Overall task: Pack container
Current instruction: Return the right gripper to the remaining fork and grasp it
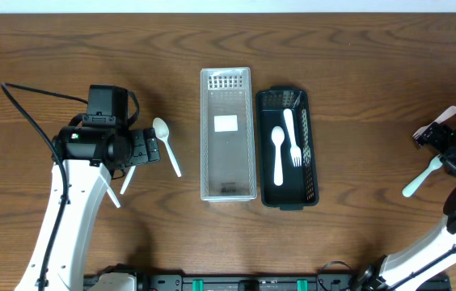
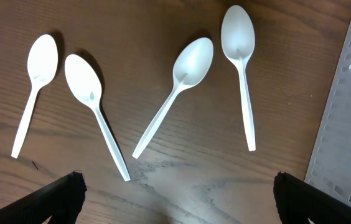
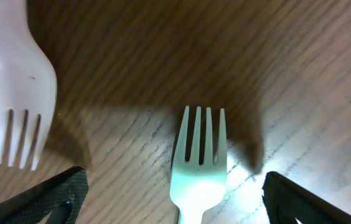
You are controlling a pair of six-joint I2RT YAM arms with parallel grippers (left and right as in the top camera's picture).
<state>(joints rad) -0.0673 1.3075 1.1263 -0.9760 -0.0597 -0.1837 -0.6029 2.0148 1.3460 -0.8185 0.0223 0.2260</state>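
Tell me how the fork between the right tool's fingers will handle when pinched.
The fork looks like thin white plastic, so probably very light and a bit bendy. It lies flat on the table, so a nudge may skid it rather than lift it. Its glossy sheen suggests it could slip.

**Black tray partly filled, loose cutlery on both sides**

A black rectangular plastic container with slotted walls lies lengthwise at the table's middle, its top open. Inside it, a white plastic spoon and a white plastic fork lie side by side along its length. In the overhead view the spoon's bowl points up and the fork's tines point down.

Just beside the container's left side lies a clear rectangular plastic tray, perforated at one end, with a white label.

Further left, four loose white plastic spoons lie bowl-up on the wood, none touching another.

At the far right lie two loose white plastic forks, apart, with their tines pointing opposite ways.
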